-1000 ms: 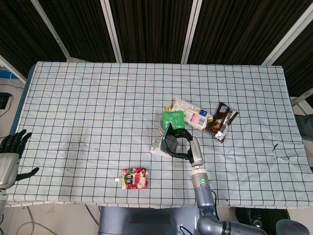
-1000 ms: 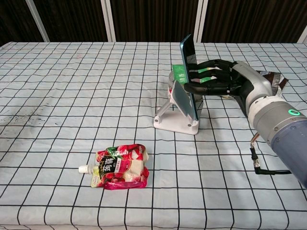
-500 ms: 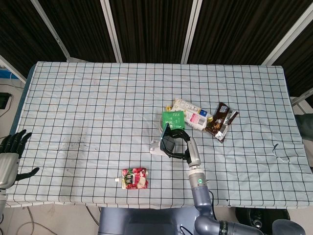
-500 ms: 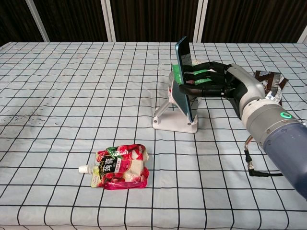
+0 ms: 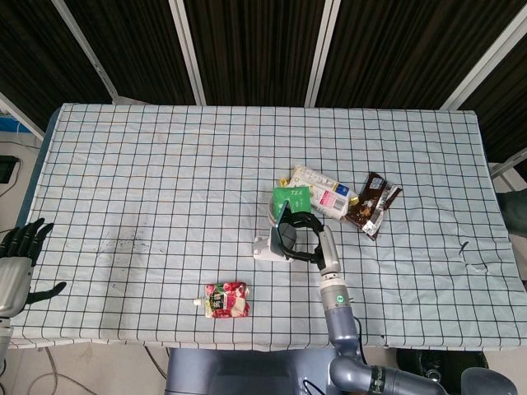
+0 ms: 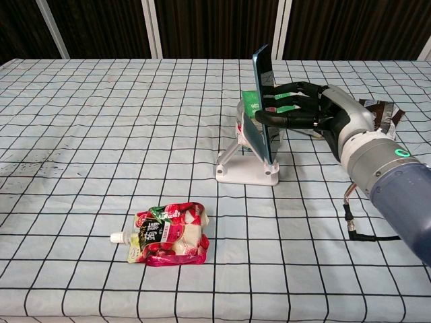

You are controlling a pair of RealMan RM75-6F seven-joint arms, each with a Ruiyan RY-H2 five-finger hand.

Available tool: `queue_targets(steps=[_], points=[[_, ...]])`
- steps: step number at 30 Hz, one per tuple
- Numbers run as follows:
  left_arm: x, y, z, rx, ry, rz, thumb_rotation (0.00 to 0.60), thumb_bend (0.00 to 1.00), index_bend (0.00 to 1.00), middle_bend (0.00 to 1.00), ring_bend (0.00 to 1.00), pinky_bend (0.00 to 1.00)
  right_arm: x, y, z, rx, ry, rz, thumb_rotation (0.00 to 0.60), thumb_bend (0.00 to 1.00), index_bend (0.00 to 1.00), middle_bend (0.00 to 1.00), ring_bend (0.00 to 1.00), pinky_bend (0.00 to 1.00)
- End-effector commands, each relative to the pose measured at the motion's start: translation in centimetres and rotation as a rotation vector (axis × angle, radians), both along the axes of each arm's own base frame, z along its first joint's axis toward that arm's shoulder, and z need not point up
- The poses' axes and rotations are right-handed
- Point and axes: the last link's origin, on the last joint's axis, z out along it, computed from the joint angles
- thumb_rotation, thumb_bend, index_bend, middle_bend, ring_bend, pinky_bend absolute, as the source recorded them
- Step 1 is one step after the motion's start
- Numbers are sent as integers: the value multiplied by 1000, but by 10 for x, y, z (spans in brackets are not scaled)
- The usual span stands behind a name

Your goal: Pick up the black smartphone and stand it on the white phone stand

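The black smartphone (image 6: 263, 94) with a blue rim stands nearly upright, its lower edge down in the white phone stand (image 6: 245, 172). My right hand (image 6: 306, 108) reaches in from the right and grips the phone, fingers wrapped around its upper half. In the head view the smartphone (image 5: 284, 233) leans over the stand (image 5: 263, 248), with the right hand (image 5: 311, 239) to the right of it. Whether the phone's weight rests on the stand I cannot tell. My left hand (image 5: 16, 257) hangs off the table's left edge, fingers apart, holding nothing.
A red drink pouch (image 6: 168, 233) lies in front of the stand, to its left. Just behind the stand lie a green tea packet (image 5: 291, 198), a white packet (image 5: 323, 191) and a brown snack wrapper (image 5: 372, 204). A checked cloth (image 5: 148, 189) covers the table.
The right hand shifted slightly left with the phone, then back right. The phone now stands about as upright and as high over the stand as before. The left hand has not moved.
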Motion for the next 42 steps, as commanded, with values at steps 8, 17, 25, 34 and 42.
queue_targets(steps=[8,17,25,34,42], points=[[0,0,0,4,4,1,600,0,0,0,0,0,-5,-1,3,20,-46,-11,600,668,752,683,424,200],[0,0,-1,5,6,1,600,0,0,0,0,0,-8,1,0,34,-68,-19,600,680,752,680,421,200],[0,0,0,6,4,2,600,0,0,0,0,0,-8,-3,-2,32,-86,-20,600,697,752,675,418,200],[0,0,0,6,5,3,600,0,0,0,0,0,-12,-8,1,18,-115,-21,600,818,752,669,415,202],[1,0,-2,7,10,1,600,0,0,0,0,0,-14,-7,5,10,-162,-4,600,936,752,668,414,202]])
